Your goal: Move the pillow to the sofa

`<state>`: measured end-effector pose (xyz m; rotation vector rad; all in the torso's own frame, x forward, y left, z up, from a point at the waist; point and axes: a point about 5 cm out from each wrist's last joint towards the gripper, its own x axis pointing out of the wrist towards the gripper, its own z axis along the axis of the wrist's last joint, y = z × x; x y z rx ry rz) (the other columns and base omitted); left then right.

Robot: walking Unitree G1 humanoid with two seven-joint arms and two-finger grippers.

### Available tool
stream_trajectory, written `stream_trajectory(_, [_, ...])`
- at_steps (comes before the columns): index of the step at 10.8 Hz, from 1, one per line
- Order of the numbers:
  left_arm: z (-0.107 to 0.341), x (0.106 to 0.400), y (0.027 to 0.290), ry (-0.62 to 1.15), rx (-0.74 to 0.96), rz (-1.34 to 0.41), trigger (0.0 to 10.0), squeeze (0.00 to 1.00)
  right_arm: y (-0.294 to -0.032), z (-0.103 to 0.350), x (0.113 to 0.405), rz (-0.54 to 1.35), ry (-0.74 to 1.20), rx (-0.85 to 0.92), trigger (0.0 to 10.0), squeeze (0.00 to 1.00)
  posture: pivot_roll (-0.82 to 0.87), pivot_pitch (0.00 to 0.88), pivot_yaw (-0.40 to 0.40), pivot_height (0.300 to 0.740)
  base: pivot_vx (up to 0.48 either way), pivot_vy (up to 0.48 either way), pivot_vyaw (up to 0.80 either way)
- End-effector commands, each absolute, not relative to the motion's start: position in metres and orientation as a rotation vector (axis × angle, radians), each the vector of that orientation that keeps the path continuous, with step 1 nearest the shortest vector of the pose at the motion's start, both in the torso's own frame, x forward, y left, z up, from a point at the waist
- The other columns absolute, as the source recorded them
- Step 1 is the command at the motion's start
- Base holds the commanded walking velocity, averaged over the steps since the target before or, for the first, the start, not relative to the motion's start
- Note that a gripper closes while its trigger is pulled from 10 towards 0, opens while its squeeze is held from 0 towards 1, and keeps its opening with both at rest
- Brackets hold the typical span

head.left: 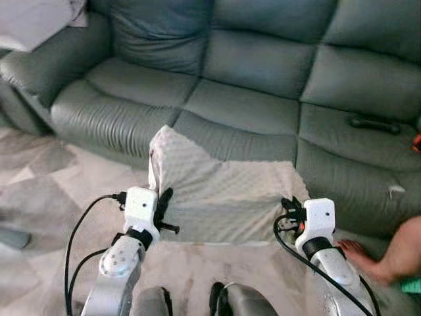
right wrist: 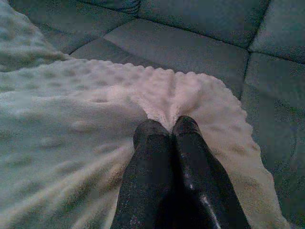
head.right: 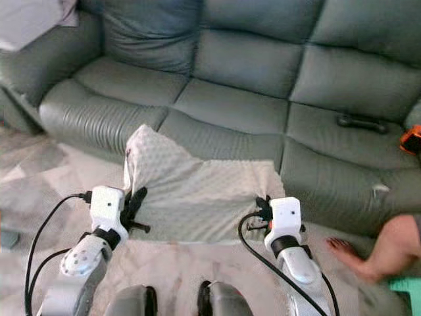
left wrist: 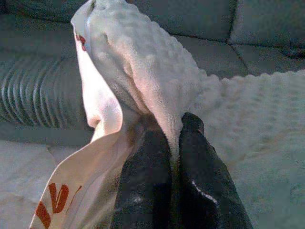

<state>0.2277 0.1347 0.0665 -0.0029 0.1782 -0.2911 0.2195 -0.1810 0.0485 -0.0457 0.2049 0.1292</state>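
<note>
Cream pillow pinched by left gripper, right gripper

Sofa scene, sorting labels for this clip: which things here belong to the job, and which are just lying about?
Job:
- white dimpled pillow
- green leather sofa
- left end effector, pinching the pillow
- right end effector, pinching the pillow

Lying about:
- black object on the seat
- person's foot on the floor

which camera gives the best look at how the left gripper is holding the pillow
The left wrist view: the left gripper is shut, pinching a fold of the white pillow between its fingers. The eye views show that gripper at the pillow's left edge from behind. The right wrist view shows the pillow's other edge.
</note>
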Motion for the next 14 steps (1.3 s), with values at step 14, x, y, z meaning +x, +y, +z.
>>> stream_trajectory(14, [0.0715,0.2347,0.1309,0.154,-0.015,-0.312,10.0,0.0,-0.178,0.0477,0.22,0.133,0.207,-0.047,10.0,0.0,-0.05,0.14,-0.046,0.74,0.304,0.176,-0.17])
